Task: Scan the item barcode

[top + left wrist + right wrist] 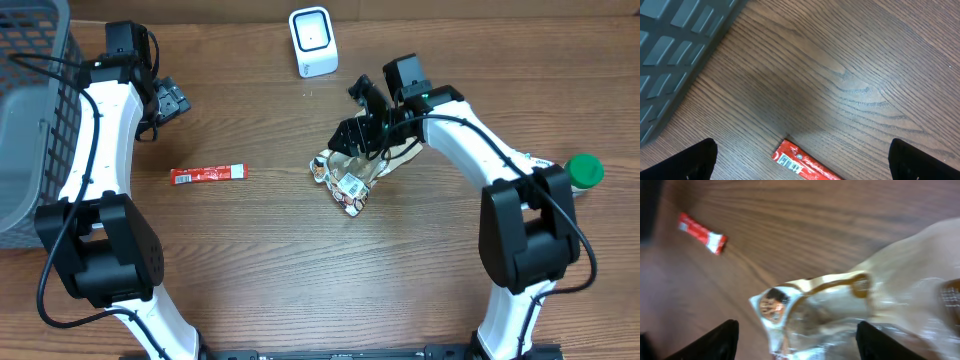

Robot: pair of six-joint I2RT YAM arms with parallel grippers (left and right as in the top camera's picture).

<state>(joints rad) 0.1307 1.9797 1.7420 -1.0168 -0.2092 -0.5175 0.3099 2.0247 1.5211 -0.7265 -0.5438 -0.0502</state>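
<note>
The wood-grain table [300, 260] is carrying everything. A grey plastic lattice basket [30, 120] is sitting at its left edge. The left gripper [168, 100] is hovering near the basket with its fingers spread fully apart and nothing between them. The right gripper [358, 135] is hanging over the crinkled, glossy cream bag [350, 175] right of the table's middle; its fingers are standing wide to either side of the bag, not pinching it. A boxy white scanner [313, 40] is standing at the far edge. A flat red stick packet [208, 174] is lying left of the middle.
</note>
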